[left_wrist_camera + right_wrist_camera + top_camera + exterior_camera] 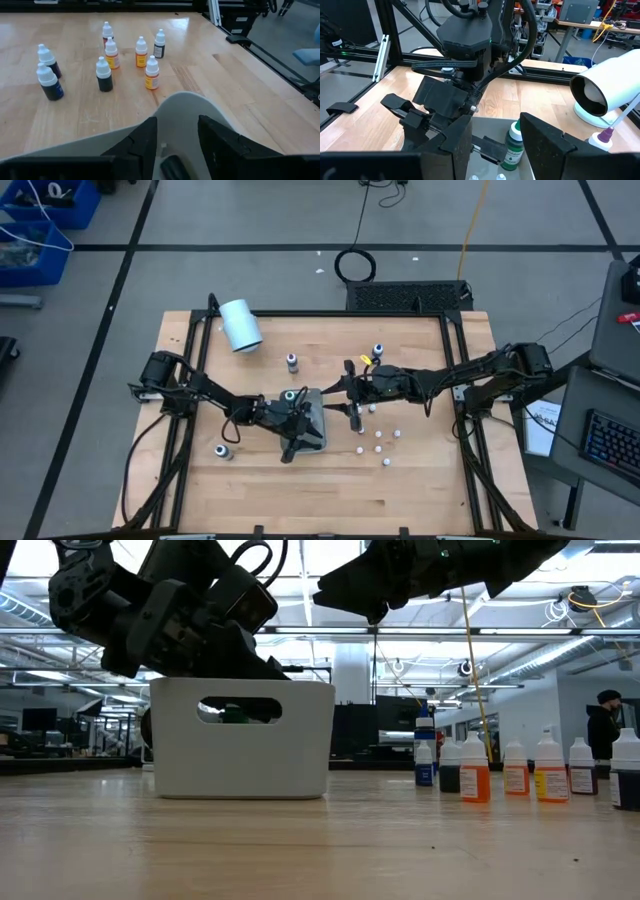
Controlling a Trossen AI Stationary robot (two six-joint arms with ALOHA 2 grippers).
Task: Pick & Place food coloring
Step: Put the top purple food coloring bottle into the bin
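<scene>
Setting: robotics lab or industrial test hall.
Evidence: wooden worktable [300, 480] inside a black metal frame [455, 330], standing on a grey concrete floor marked with dark tape lines [300, 247]; blue storage bins [35, 225] by the wall; loose cables [355, 265] on the floor; a keyboard [610, 442] on a side desk; exposed ceiling pipes and strip lights [560, 635]; workbenches [580, 22] behind; a person [605, 730] standing far back.

White bin [240, 755]; green bottle [511, 148], white cap; orange-labelled bottle [151, 75]; light wood table [420, 490]; black grippers [492, 145]
</scene>
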